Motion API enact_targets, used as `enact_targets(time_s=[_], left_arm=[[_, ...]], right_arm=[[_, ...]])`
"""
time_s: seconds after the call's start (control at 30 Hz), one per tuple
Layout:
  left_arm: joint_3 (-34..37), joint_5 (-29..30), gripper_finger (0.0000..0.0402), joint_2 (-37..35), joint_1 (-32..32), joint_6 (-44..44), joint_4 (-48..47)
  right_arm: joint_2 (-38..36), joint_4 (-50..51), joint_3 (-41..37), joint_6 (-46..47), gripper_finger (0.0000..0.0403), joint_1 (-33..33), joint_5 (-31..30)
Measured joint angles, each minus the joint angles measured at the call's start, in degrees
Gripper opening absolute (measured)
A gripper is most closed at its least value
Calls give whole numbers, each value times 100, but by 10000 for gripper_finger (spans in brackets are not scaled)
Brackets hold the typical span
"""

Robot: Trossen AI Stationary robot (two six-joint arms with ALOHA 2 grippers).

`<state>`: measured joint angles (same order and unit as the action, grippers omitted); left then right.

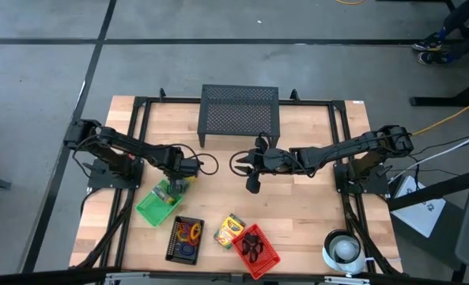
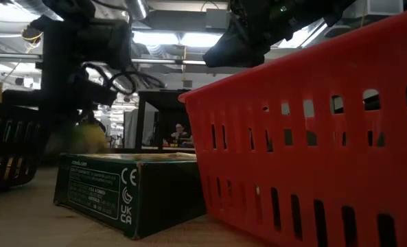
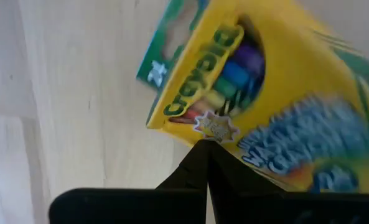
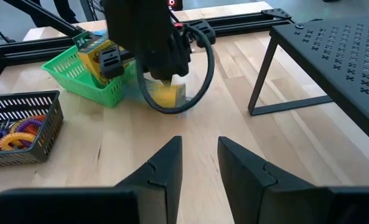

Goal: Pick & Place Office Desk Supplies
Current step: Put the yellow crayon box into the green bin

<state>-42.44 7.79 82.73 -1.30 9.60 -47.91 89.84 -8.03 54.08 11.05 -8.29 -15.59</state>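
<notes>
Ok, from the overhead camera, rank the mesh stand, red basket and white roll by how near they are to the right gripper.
From the right gripper, open near the table's middle:
1. Black mesh stand, just behind it at the table's far edge.
2. Red basket, toward the near edge, holding black scissors.
3. White roll, farthest, at the near right corner.

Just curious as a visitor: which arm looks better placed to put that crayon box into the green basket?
Left. The left gripper is shut beside the crayon box, right by the green basket; the right gripper hangs empty mid-table.
</notes>
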Motion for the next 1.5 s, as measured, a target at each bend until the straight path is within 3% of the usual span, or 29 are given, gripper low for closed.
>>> enact_targets(time_s=[0.5,0.77,0.9,1.07,1.2,1.33,1.5], left_arm=[[30,167,1,19,715,-828,-45],[27,199,2,-210,767,-663,235],[22,347,2,-1057,647,-401,843],[23,745,2,-2634,355,-295,1226],[316,1008,2,-3810,75,-143,1921],[770,1130,2,-4668,-205,-124,2756],[1024,1608,2,-5278,-425,-127,2806]], right_arm=[[0,224,-2,-6,105,0,-58],[0,-66,-2,-474,105,2,-420],[0,-531,-2,-720,105,4,-306],[32,-906,-2,-548,105,18,162],[529,-1385,77,-291,105,113,530],[1495,-1378,809,-253,105,115,797],[2686,-602,2265,-276,97,157,1095]])
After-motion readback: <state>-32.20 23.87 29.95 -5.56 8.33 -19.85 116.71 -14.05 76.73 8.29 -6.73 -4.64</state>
